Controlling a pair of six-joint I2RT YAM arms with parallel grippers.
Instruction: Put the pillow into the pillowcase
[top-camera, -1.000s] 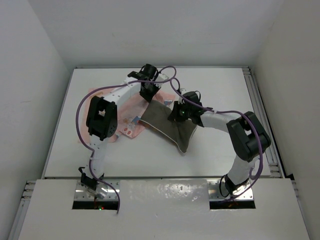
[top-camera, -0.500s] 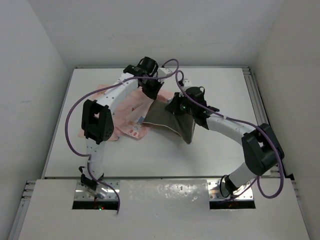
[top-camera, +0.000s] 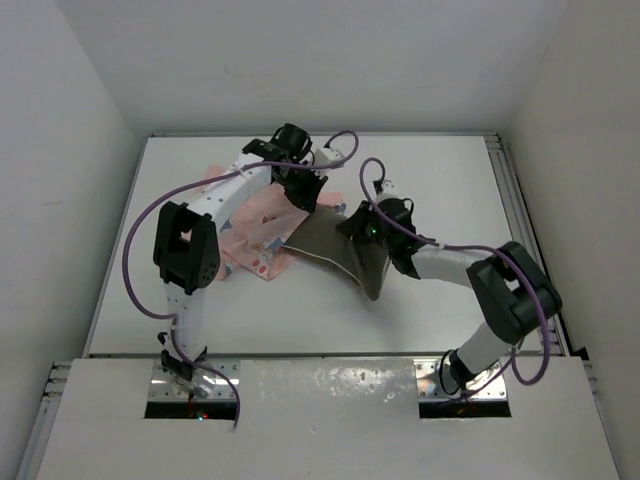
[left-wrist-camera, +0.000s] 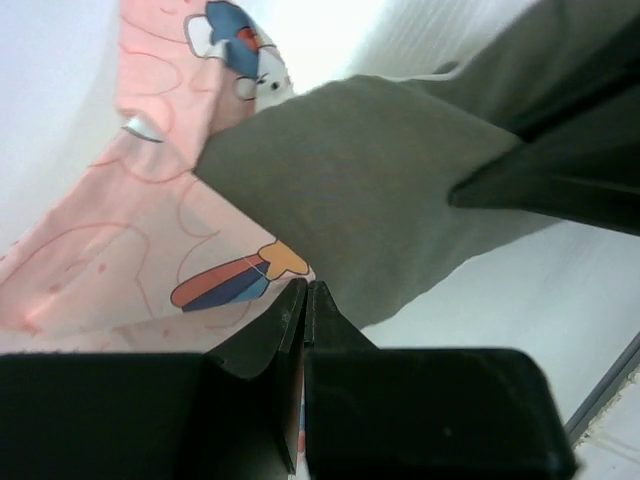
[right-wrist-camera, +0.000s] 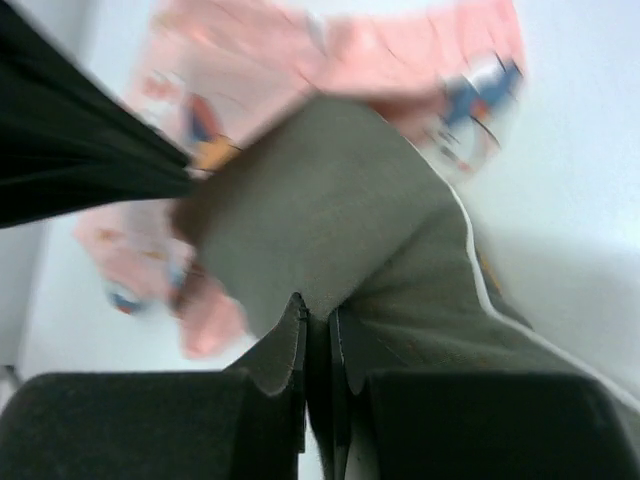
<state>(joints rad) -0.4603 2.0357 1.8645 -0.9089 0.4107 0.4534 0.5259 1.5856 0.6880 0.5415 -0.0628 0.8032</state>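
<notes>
- The left gripper (left-wrist-camera: 305, 292) has its jaws pinched together on the pink pillowcase (left-wrist-camera: 120, 250).
- The right gripper (right-wrist-camera: 315, 312) has its jaws clamped on the grey pillow (right-wrist-camera: 320, 210), over a white worktop (top-camera: 440, 180).

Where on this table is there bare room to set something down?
Bare: the table strip between the pillow and the near edge, and the far right corner. Crowded: the middle, left and near right, under the pillowcase, left arm and right arm.

White table (top-camera: 200, 310) boxed by plain white walls (top-camera: 60, 180); metal rail (top-camera: 520, 215) along its right edge
</notes>
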